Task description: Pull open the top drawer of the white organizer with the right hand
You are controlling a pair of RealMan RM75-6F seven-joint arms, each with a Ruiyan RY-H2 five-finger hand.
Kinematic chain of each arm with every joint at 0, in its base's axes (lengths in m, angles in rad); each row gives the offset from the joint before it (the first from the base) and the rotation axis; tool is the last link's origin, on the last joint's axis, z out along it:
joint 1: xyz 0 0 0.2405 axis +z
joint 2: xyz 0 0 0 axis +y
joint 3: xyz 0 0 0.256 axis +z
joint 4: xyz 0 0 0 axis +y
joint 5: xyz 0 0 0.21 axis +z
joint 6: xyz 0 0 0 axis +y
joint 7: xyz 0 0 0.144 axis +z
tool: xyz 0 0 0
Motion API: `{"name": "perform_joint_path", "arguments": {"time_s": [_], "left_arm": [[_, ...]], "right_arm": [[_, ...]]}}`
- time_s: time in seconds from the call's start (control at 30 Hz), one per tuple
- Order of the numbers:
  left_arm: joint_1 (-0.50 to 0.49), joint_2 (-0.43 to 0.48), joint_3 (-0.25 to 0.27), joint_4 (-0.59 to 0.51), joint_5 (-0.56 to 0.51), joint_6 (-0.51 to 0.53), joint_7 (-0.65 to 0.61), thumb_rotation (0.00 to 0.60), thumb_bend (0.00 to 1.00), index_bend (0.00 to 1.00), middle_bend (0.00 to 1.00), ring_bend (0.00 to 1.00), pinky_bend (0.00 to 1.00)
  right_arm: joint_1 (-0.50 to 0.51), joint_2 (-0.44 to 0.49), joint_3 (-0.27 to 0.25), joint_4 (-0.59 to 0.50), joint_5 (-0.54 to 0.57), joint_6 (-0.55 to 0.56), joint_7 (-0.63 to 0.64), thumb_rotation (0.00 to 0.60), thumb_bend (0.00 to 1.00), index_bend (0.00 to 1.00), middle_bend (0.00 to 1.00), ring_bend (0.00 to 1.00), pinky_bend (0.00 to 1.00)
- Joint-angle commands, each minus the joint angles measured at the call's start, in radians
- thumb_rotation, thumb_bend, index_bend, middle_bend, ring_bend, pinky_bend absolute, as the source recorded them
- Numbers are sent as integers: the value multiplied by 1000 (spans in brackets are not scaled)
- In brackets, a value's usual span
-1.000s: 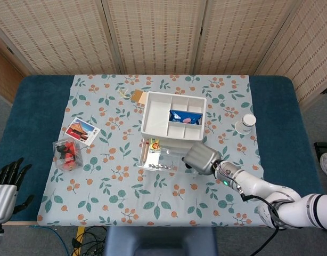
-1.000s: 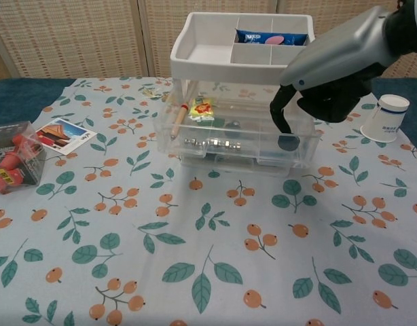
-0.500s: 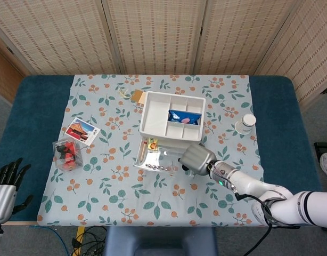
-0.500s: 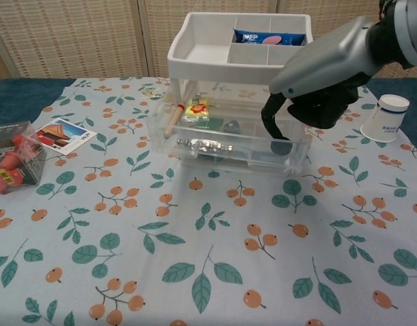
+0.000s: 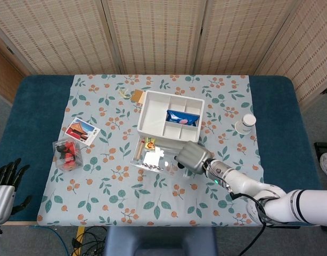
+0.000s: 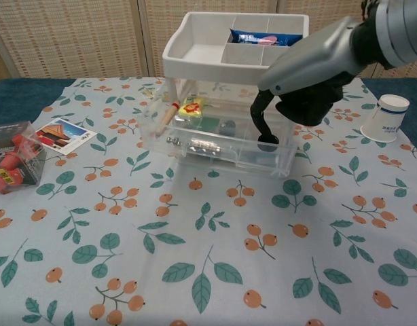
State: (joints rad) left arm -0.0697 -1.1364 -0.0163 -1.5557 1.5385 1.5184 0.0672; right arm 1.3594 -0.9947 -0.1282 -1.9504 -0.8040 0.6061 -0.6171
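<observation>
The white organizer (image 5: 153, 118) stands mid-table, its divided top tray (image 6: 195, 58) holding a blue packet. The clear top drawer (image 6: 215, 146) below it juts out toward me, with a wooden stick, a yellow packet and a metal chain inside. My right hand (image 6: 303, 81) is at the drawer's right front corner, its dark fingers (image 6: 257, 122) hooked over the front wall into the drawer. From above, the right hand (image 5: 191, 158) covers that corner of the drawer (image 5: 150, 159). My left hand (image 5: 2, 186) hangs off the table's near left edge, fingers spread, holding nothing.
A white paper cup (image 6: 388, 117) stands right of the organizer. At the left lie a picture card (image 6: 59, 134) and a clear box (image 6: 8, 166) with red pieces. A small brown object (image 5: 136, 96) sits behind the organizer. The floral cloth (image 6: 208, 272) covers the table.
My right hand has moved left and toward me with the drawer's front. The drawer has slid further out and the whole organizer has turned and shifted slightly left.
</observation>
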Motion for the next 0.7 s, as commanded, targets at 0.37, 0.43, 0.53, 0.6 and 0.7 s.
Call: {"name": "perform_joint_path", "arguments": {"time_s": [0.37,0.43,0.53,0.6,0.7], "left_arm": [[-1,5,-1,-6,5,1,3,600,230,129,19,9,82],[-2,5,-1,-9,7,1,5,600,230,129,19,9,82],[-2,6,-1,-13,9,2,8,600,231,129,19,9,82],[-2,7,-2,-16,9,2,10,600,230,129,19,9,82],[-3,9,-2,-20,9,2,14,600,230,129,19,9,82]], "right_arm": [[-32,39,10,-41,-41,39,37,600,1000,234,1000,1000,1000],[-42,50,12,-48,-55,40,46,600,1000,228,1000,1000,1000],[-54,64,18,-60,-76,41,58,600,1000,228,1000,1000,1000],[-58,72,23,-66,-86,36,65,600,1000,228,1000,1000,1000],[-55,81,25,-68,-94,18,65,600,1000,228,1000,1000,1000]]}}
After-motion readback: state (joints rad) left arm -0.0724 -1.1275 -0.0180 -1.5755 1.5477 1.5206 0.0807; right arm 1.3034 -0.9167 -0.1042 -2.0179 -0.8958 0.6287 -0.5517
